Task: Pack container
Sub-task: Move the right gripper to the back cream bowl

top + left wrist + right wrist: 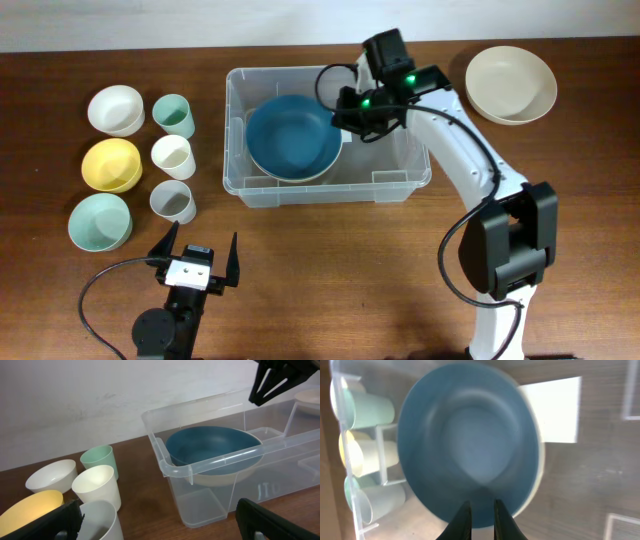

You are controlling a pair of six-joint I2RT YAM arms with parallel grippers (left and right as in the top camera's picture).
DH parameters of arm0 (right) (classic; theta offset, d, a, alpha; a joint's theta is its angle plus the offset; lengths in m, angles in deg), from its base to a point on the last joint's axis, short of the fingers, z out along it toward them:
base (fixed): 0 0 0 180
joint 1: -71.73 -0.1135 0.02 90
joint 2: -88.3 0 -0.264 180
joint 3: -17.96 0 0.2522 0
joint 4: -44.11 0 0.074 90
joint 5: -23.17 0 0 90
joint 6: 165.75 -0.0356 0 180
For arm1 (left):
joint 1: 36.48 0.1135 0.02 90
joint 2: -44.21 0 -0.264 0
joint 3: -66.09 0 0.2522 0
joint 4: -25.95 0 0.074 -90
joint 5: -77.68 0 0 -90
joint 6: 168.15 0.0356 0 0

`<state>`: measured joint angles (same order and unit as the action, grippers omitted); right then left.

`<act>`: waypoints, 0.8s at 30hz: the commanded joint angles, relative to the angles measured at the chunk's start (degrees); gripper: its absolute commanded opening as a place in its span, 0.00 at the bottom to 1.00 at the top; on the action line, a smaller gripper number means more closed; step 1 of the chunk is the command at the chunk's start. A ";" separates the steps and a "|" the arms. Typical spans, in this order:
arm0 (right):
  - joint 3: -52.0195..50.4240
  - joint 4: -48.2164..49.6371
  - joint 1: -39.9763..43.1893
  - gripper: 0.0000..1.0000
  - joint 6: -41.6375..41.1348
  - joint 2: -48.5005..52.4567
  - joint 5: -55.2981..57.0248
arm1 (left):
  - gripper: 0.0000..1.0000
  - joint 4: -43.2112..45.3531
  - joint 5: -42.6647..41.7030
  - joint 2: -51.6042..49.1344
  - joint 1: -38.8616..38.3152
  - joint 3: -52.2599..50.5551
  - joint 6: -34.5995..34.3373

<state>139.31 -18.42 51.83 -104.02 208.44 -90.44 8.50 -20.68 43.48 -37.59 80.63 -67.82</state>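
Observation:
The clear plastic container (232, 130) stands at mid table. A blue bowl (292, 137) lies tilted inside its left half, on top of a cream bowl (220, 479). My right gripper (350, 118) hovers over the bowl's right rim, above the container and apart from the bowl. In the right wrist view its fingers (481, 505) are a narrow gap apart with nothing between them, over the blurred blue bowl (470, 450) and the white label (555, 410). My left gripper (195, 255) is open and empty near the front edge, facing the container (210, 462).
Left of the container stand a white bowl (115, 108), a green cup (173, 114), a yellow bowl (111, 164), a cream cup (171, 155), a grey cup (172, 201) and a light green bowl (100, 221). A cream bowl (511, 84) sits at the back right.

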 commanded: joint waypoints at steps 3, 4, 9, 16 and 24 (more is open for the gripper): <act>1.25 0.20 -0.04 0.12 1.14 -2.27 8.44 | 1.00 -0.22 0.22 0.44 0.04 -0.28 0.94; 1.40 0.17 0.83 0.13 0.81 -2.34 10.64 | 1.00 -0.22 0.24 0.44 0.04 -0.28 0.94; 4.79 -1.11 9.07 0.23 0.83 -3.13 12.68 | 1.00 -0.22 0.22 0.44 0.04 -0.28 0.94; 12.48 -3.50 24.20 0.72 -0.87 -4.15 11.87 | 1.00 -0.22 0.22 0.44 0.04 -0.28 0.94; 12.52 -2.29 36.33 0.90 -6.75 0.11 16.76 | 1.00 -0.20 0.22 0.44 0.04 -0.28 0.94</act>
<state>151.42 -20.87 86.59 -108.39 206.30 -76.17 8.50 -20.68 43.48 -37.59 80.63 -67.82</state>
